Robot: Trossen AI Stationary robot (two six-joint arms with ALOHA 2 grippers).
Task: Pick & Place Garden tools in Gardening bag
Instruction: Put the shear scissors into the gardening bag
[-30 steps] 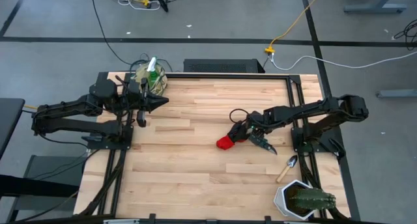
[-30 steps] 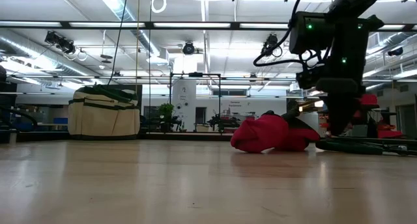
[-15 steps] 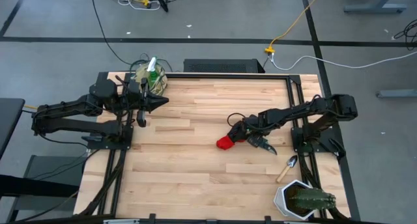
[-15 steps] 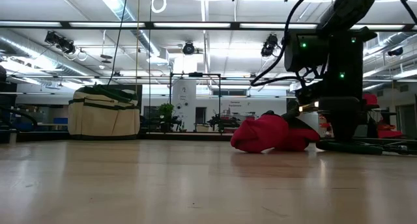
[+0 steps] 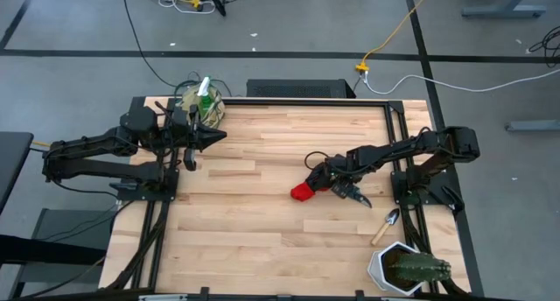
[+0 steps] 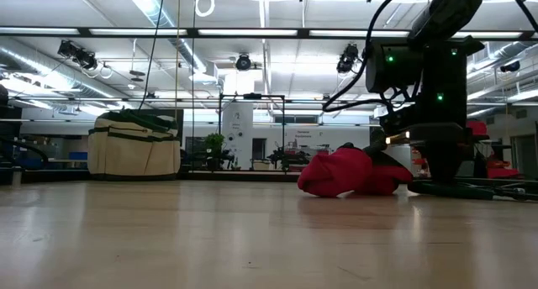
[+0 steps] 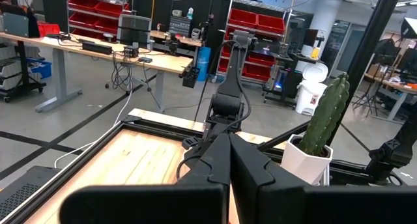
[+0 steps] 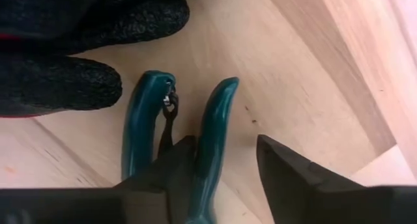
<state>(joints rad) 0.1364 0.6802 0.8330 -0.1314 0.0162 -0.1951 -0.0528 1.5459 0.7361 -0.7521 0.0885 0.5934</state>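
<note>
The teal-handled pruning shears (image 8: 212,129) lie flat on the table beside the red-and-black glove (image 5: 304,190), which also lies on the wood. My right gripper (image 8: 221,146) points down over the shears' handles. It is open, with one finger between the two teal handles and the other outside one of them. The beige gardening bag (image 5: 199,104) stands at the table's far left corner with a green spray bottle (image 5: 205,87) sticking out of it. My left gripper (image 5: 219,135) is shut and held level just beside the bag. My right gripper straddles one shears handle (image 8: 218,103) from above, its fingers across the handle. One finger (image 8: 176,168) sits right against that handle, but I cannot tell whether it touches. A gap shows between the handle and the other finger (image 8: 287,165). The shears lie on the table.
A wooden-handled trowel (image 5: 386,225) lies near the table's right edge. A white pot with a green cactus (image 5: 405,269) stands at the near right corner. Bare wood stretches between the glove and the bag.
My right gripper has come down onto the shears and shifted slightly toward the glove. The shears and the glove lie where they were.
</note>
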